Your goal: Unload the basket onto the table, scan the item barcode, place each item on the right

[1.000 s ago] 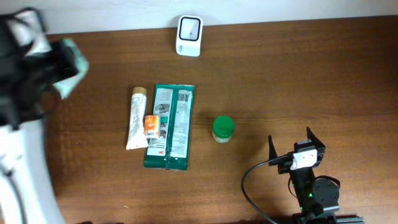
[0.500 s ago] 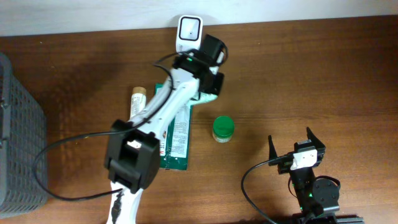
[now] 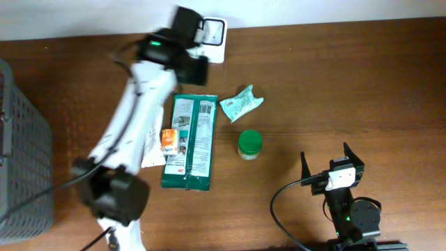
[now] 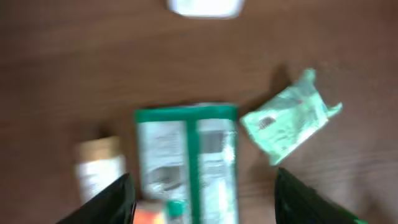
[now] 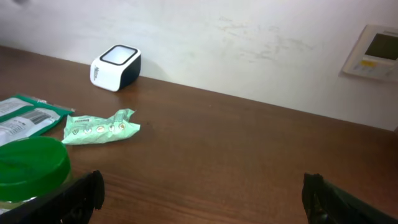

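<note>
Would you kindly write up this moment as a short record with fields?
Scanner: at the table's far edge, by the wall
Packet: lying on the table between scanner and jar, free of both grippers
Jar: green lid, upright
Pack: flat, left of the jar
Basket: at the left edge
Left gripper: open, holds nothing
Right gripper: open, holds nothing, at the near right

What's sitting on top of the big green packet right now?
A small orange item overlaps the left edge of the green packet. Whatever lies beneath that item or the packet is covered.
</note>
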